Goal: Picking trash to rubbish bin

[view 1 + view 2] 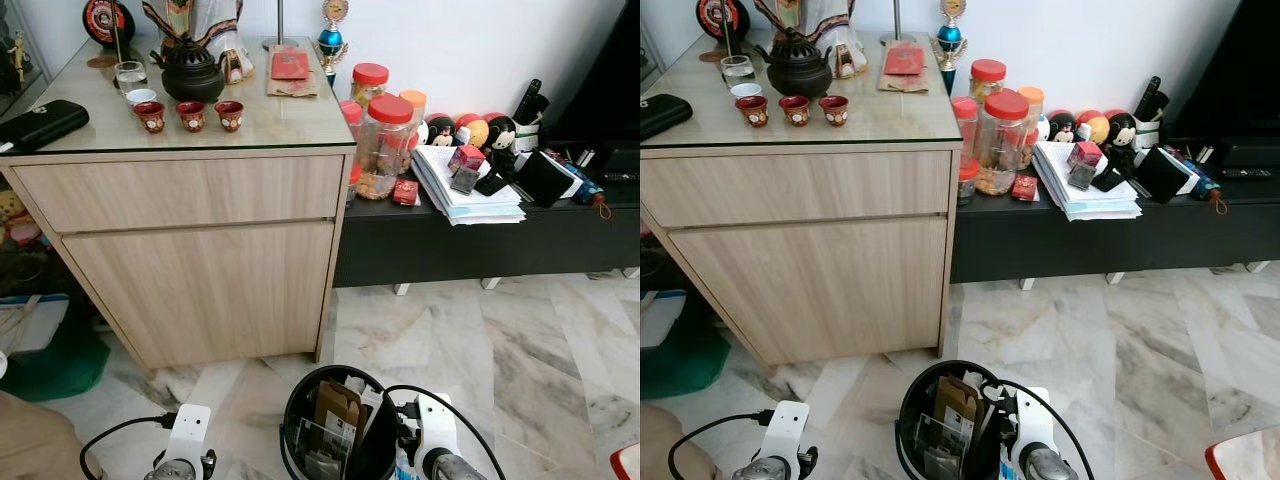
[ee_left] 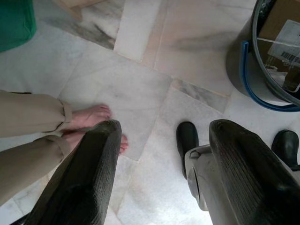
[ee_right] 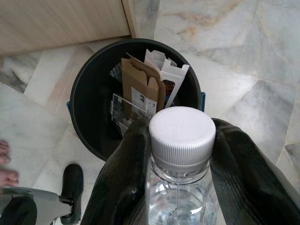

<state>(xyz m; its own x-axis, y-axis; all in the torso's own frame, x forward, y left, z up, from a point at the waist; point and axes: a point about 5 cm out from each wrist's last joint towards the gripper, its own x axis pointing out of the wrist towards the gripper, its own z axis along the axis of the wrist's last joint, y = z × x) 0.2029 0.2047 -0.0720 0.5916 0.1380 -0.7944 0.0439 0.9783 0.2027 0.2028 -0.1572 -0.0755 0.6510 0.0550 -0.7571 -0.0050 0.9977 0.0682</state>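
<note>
The right pincer (image 3: 180, 187) is clamped on the neck of a clear plastic water bottle (image 3: 180, 154), its two black fingers (image 3: 124, 183) pressed just under the white screw cap. The bottle looks light, with smooth walls that would likely dent or slip if squeezed lower down; the stiff ribbed neck is judged the surest hold. It hangs upright just to the right of the black rubbish bin (image 3: 89, 93), which stands on the marble floor (image 3: 243, 51) and already holds cardboard packaging (image 3: 140, 89) and a clear plastic piece. The left pincer (image 2: 154, 178) hangs idle with its fingers apart above the floor, near a person's bare feet (image 2: 91, 119). Beyond the bin stands a wooden cabinet (image 1: 200, 260).
</note>
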